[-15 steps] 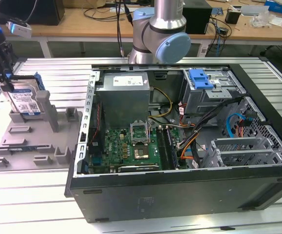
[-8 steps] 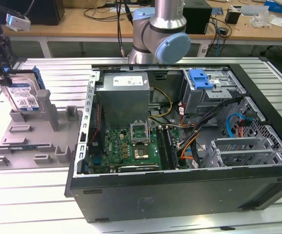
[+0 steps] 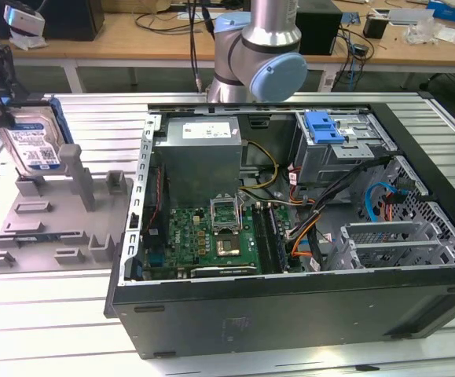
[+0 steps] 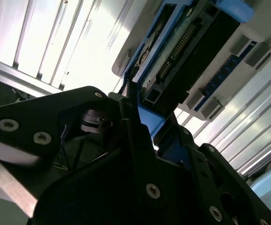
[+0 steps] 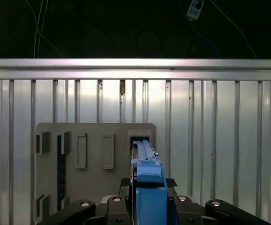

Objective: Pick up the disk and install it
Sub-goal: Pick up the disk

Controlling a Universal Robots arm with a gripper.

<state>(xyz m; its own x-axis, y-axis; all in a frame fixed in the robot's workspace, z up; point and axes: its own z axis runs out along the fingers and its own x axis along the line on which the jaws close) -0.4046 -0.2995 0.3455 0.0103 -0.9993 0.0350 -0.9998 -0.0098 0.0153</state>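
The disk (image 3: 29, 140), silver with a blue-and-white label and a blue bracket, stands on edge at the exterior view's far left. My black gripper (image 3: 1, 100) is shut on its upper end. The disk's lower end sits at a slot in the grey fixture tray (image 3: 46, 236); I cannot tell whether it touches. In the first wrist view the blue bracket edge (image 5: 147, 171) runs between my fingers (image 5: 114, 201) toward the tray (image 5: 93, 136). In the second wrist view the disk's underside (image 4: 182, 51) with its connector pins shows beyond the gripper (image 4: 144, 117).
An open computer case (image 3: 290, 314) lies on the slatted aluminium table (image 3: 46, 330), at the exterior view's right of the tray. Inside at the far right is a silver drive cage with a blue handle (image 3: 324, 126). The arm's joint (image 3: 262, 59) rises behind the case.
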